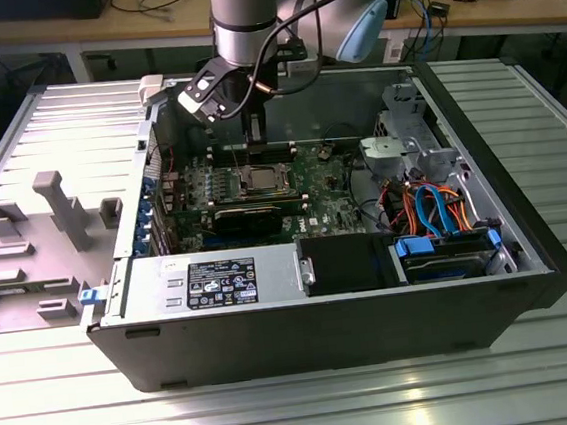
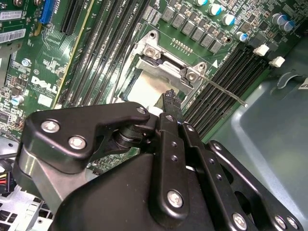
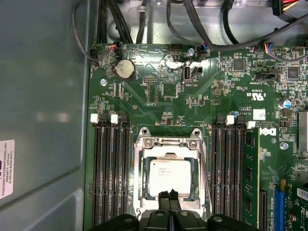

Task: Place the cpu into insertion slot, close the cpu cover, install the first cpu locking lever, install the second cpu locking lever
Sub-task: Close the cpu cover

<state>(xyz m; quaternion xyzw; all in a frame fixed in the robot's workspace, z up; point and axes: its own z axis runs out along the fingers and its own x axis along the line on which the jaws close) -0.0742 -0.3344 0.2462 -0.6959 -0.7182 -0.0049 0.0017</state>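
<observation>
The cpu (image 3: 169,177), a silvery-grey square chip, lies flat in the insertion slot (image 3: 139,144) on the green board. The cpu cover (image 3: 168,153), a thin metal frame with a square window, lies down around the chip. A thin locking lever (image 2: 224,91) juts out from the socket corner over the black memory slots. My gripper (image 3: 169,194) hangs just above the chip's near edge with its fingertips pressed together and nothing between them. In the exterior view the gripper (image 1: 254,135) reaches down into the open computer case over the socket (image 1: 260,181).
Long black memory slots (image 3: 109,168) flank the socket on both sides. A grey drive cage (image 1: 407,140) and orange and blue cables (image 1: 439,208) fill the case at the exterior view's right. A power supply (image 1: 215,279) lines the front; the case wall (image 3: 43,120) stands close by.
</observation>
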